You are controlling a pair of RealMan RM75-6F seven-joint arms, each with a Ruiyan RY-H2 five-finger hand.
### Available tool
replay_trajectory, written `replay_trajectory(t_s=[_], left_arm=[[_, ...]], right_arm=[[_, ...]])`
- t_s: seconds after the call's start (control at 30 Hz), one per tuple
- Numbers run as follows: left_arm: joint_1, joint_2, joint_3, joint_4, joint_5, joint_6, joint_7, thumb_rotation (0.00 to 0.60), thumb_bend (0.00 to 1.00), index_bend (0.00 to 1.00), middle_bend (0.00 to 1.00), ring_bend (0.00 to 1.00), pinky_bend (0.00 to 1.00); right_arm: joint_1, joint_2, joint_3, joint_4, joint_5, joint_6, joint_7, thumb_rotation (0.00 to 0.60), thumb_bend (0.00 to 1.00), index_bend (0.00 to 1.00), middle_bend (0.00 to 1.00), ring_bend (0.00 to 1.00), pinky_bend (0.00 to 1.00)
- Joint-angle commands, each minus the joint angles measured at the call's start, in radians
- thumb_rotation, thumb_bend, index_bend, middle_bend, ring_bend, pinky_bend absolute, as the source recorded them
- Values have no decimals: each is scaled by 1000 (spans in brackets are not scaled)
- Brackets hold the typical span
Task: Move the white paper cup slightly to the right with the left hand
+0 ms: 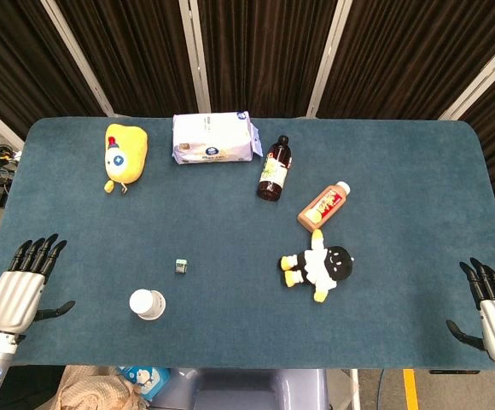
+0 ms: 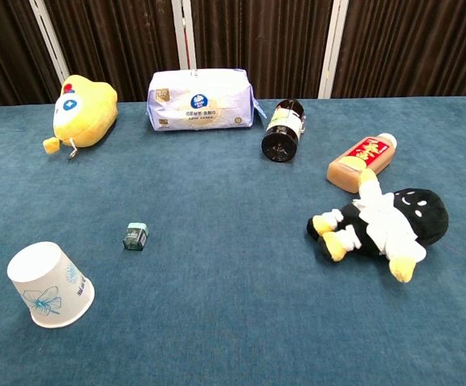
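The white paper cup (image 1: 148, 304) stands upside down near the table's front edge, left of centre; the chest view shows the cup (image 2: 50, 285) with a blue flower print on its side. My left hand (image 1: 21, 286) hovers at the table's left front corner, fingers spread and empty, well left of the cup. My right hand (image 1: 492, 305) is at the right front corner, fingers apart, holding nothing. Neither hand appears in the chest view.
A small teal box (image 1: 181, 266) lies just beyond the cup. A black-and-white plush doll (image 1: 320, 266) lies right of centre. Further back are an orange-labelled bottle (image 1: 324, 205), a dark bottle (image 1: 274, 169), a wipes pack (image 1: 214, 138) and a yellow plush (image 1: 125, 155).
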Motion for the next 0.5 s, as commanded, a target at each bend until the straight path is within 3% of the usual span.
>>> replay_trajectory(t_s=[0.03, 0.5], left_arm=[[0, 0, 0, -1, 0, 0, 1, 600, 74, 0, 0, 0, 7], [-30, 24, 27, -1, 39, -60, -20, 600, 76, 0, 0, 0, 17]], right_arm=[[0, 0, 0, 0, 0, 0, 0, 600, 237, 0, 0, 0, 0], [4, -3, 2, -3, 6, -8, -6, 600, 236, 0, 0, 0, 0]])
